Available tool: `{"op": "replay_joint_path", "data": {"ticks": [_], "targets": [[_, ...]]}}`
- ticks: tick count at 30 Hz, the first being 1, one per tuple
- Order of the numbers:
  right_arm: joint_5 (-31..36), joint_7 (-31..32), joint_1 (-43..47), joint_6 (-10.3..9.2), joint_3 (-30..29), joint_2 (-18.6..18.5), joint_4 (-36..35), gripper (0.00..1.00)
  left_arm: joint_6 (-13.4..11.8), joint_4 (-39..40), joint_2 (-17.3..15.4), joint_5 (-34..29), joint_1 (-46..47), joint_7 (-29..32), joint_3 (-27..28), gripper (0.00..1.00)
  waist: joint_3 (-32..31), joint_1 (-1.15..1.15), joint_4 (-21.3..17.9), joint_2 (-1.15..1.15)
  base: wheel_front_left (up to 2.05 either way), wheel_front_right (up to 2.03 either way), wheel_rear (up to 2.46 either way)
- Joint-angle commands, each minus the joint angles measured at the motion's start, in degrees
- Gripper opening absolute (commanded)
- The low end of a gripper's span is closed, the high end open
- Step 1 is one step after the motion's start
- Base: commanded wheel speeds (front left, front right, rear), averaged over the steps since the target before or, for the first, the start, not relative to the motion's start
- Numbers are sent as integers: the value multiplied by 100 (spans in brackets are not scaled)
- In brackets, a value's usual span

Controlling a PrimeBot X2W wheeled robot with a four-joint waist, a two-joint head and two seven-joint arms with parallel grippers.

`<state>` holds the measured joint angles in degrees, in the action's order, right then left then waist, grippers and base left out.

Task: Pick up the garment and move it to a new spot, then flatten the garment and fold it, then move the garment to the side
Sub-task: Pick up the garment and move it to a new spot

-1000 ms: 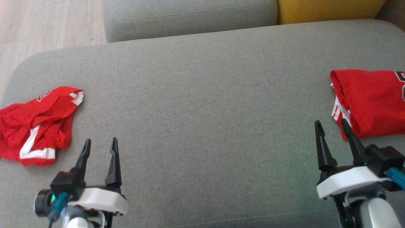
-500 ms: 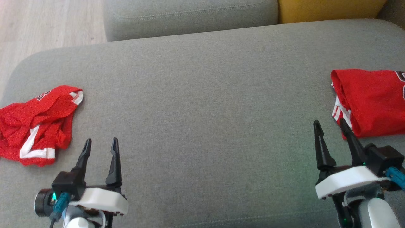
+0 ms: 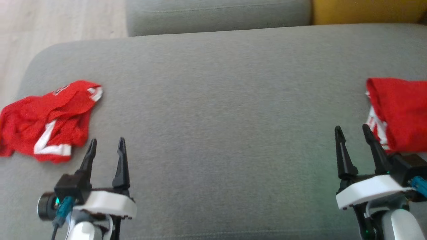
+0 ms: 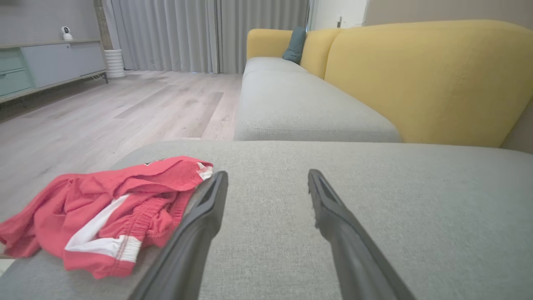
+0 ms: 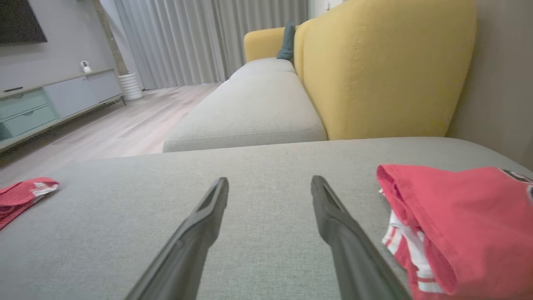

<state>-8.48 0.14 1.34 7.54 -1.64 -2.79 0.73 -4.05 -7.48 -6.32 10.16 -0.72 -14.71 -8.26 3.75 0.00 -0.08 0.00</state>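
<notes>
Since the earlier frame the whole robot has shifted, sliding the scene a little rightward in the head view; nothing on the grey sofa seat (image 3: 213, 100) has moved. A folded red shirt (image 3: 400, 110) lies at its right edge and crumpled red shorts (image 3: 50, 118) near its left edge. The left pincer (image 3: 106, 141), just beside the shorts, and the right pincer (image 3: 352, 128), just beside the shirt, are both spread and empty.

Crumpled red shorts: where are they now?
Head view: the crumpled red shorts lie at the left end of the grey cushion, beyond and left of the left end effector.
</notes>
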Motion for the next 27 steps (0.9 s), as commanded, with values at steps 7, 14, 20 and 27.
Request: {"op": "replay_joint_path", "data": {"ticks": [7,14,20,27], "targets": [[105,142,-76,-5,148,-66,-402,100,81,320,65,-139,419,-29,249,100,15,0,964,0,0,0,0],[144,281,-83,-5,289,-82,-597,100,154,505,120,-203,352,-29,425,100,-28,0,1712,0,0,0,0],[145,341,-79,-5,395,-80,-642,100,186,645,169,-288,236,-29,559,100,-100,0,2083,0,0,0,0],[124,349,-68,-5,428,-65,-613,100,271,651,191,-364,147,-29,674,100,-157,0,2222,0,0,0,0]]}}
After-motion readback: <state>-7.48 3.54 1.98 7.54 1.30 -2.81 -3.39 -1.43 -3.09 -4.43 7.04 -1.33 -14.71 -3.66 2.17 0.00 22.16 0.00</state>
